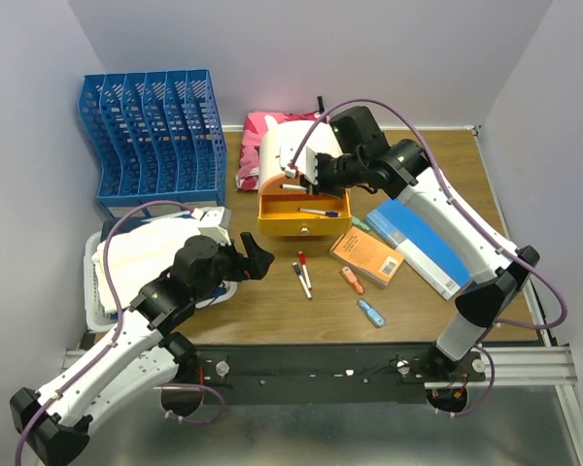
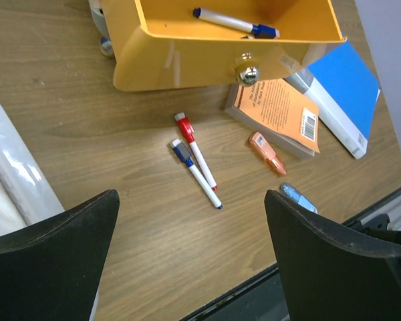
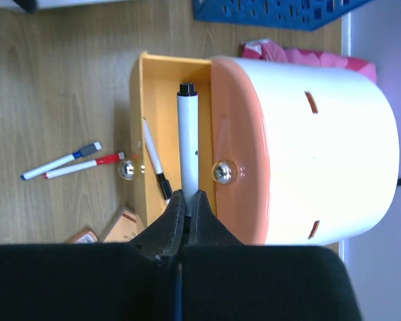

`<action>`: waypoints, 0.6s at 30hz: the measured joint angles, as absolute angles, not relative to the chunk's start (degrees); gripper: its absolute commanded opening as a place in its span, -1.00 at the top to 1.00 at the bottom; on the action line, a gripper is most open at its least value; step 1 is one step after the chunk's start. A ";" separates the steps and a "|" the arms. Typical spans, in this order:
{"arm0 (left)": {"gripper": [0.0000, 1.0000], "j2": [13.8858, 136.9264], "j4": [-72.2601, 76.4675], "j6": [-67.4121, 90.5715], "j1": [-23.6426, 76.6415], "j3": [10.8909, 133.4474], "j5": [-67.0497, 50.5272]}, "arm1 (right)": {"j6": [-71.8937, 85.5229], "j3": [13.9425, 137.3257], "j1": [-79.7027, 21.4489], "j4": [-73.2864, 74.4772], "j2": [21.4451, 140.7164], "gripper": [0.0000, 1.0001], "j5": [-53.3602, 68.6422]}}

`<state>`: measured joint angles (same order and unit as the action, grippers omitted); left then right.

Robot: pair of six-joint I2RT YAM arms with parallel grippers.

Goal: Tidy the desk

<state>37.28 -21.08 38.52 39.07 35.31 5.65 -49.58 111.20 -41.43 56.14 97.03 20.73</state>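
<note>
Right tool (image 3: 187,195) clamps white marker (image 3: 187,134) over yellow drawer (image 3: 136,100); left tool (image 2: 190,200) gapes empty, table (image 2: 73,114) below both.

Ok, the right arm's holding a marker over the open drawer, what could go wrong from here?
One: the right gripper pinches the white marker only at one end, so it could pivot or slip early.
Two: that marker hangs close beside the cabinet front, so it might catch there instead of dropping into the orange drawer.
Three: the open left gripper points toward the red-capped marker and blue-capped marker, lying almost together; taking one may nudge the other.
</note>
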 measured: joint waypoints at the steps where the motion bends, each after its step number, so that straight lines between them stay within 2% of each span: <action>1: -0.97 37.54 -20.95 38.94 39.07 35.07 5.21 | -49.58 110.65 -41.10 55.57 97.36 0.84 20.21; 6: -0.97 39.31 -20.84 40.47 39.07 34.70 3.29 | -49.54 106.78 -40.14 52.95 97.73 0.71 18.50; 9: -0.97 40.45 -20.84 41.25 39.07 34.70 2.24 | -49.41 104.68 -40.14 51.90 97.84 0.52 18.02; 13: -0.95 41.82 -20.53 42.09 39.20 34.59 0.75 | -48.90 101.56 -40.14 50.41 97.84 0.17 17.74; 18: -0.90 44.84 -19.29 43.13 41.28 34.33 -0.08 | -47.46 99.29 -40.14 49.32 97.84 0.11 17.37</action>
<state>44.84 -19.29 43.13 41.28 34.33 -0.08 -47.46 99.29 -40.14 49.32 97.84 17.37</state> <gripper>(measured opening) 0.976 0.428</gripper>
